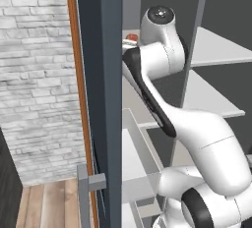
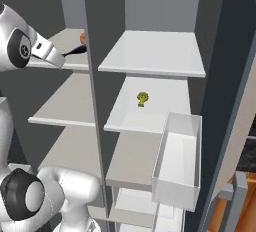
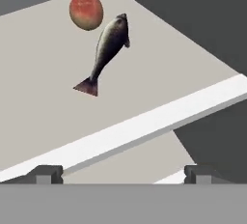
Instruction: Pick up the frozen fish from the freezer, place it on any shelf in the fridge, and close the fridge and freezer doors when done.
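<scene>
Arm [image 1: 197,138] rises from the base and bends up into the freezer [image 2: 65,106], its hand aimed at the top freezer shelf [image 3: 43,102]. In the hand view I see the gripper [image 3: 120,175] short of the shelf's front edge, fingertips [image 3: 46,174] wide apart with nothing between them. One fish [image 3: 107,49] lies on that shelf, head away from the gripper and tail toward it, untouched. One red fruit [image 3: 86,11] sits just beside the fish's head; I cannot tell whether they touch. From the right base view the fruit [image 2: 83,38] is half hidden behind the divider, and the fish there is only a dark sliver by the arm. One green lump [image 2: 142,98] rests on the second fridge shelf [image 2: 150,111]. Both doors stand open: the freezer door [image 1: 101,99] is cut off at the frame, and the fridge door [image 2: 235,101] carries two white bins [image 2: 177,161].
</scene>
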